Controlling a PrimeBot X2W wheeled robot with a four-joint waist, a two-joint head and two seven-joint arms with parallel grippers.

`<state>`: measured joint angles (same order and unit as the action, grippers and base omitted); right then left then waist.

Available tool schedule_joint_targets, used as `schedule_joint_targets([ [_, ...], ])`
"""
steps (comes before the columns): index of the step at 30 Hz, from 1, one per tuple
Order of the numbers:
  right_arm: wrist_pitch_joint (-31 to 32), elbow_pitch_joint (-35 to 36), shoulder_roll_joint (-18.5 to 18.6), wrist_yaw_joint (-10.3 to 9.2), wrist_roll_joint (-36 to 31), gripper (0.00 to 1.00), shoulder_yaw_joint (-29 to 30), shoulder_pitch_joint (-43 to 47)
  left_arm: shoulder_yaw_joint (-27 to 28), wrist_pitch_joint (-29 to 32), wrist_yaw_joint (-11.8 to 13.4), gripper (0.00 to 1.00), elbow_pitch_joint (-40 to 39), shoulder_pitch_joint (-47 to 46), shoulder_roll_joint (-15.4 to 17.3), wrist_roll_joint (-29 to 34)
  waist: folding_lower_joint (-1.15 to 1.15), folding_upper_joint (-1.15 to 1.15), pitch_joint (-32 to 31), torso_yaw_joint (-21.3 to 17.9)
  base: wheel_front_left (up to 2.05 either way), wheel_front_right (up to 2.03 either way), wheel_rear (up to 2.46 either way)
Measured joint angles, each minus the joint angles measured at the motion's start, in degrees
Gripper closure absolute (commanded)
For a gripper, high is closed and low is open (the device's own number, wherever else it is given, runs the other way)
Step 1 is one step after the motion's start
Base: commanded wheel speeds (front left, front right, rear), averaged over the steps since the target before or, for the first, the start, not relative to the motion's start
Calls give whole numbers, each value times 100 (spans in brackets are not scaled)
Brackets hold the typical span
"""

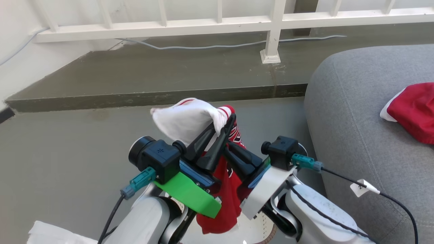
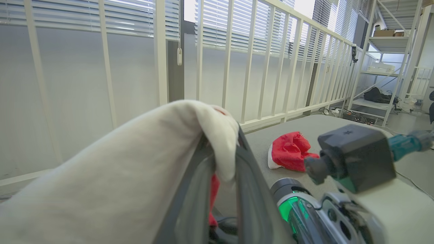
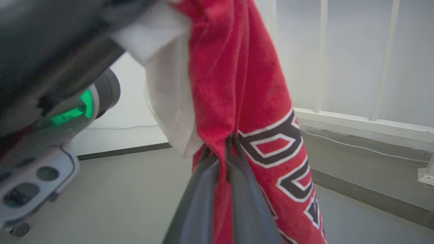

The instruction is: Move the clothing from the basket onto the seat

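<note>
Left gripper: My jaws were clamped on the upper fold of the red jersey, at the white, turned-out part, with my fingers angled up and to the right in the head view.
Red jersey: It hung in the air between my two arms, over the grey floor. Its white part was bunched over my left fingers, and its red length, with black-and-white lettering, dropped below them.
Right gripper: My jaws were pinched together on a red fold lower down the same jersey, just beside the lettering. In the head view these fingers crossed close under my left ones.
Seat: The big grey cushion stood to my right, apart from the hanging jersey.
Second red garment: It lay crumpled on the seat, white trim along its left edge, well apart from both grippers.
Backdrop: A white railing ran along the far side, with a pale cable lying on the ledge below it.
</note>
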<state>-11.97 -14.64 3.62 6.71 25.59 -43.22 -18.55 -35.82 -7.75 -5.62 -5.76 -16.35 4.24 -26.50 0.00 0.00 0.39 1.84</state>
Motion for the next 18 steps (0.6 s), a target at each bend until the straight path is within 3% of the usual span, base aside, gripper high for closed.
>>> schedule_joint_targets([
  [1,-12,-16,-1,-1,22,100,2,-26,0,23,0,100,-5,0,1,1,0,0,6,-6,0,0,0],
  [2,-16,-35,-1,-5,31,100,8,-48,-1,23,0,86,-5,0,1,1,0,0,12,-12,0,0,0],
  [3,-35,-67,-1,-20,31,100,19,-76,2,23,1,53,-8,0,1,1,0,0,18,-19,0,0,0],
  [4,-60,-88,0,-23,31,100,46,-104,5,23,1,0,-9,0,3,4,0,0,24,-27,0,0,0],
  [10,-112,-246,2,-92,125,100,243,-305,48,67,41,0,-41,0,93,65,0,0,65,-157,0,0,0],
  [18,-168,-550,21,-349,110,100,778,-537,-180,271,34,0,-85,49,352,360,0,0,158,-462,0,0,0],
])
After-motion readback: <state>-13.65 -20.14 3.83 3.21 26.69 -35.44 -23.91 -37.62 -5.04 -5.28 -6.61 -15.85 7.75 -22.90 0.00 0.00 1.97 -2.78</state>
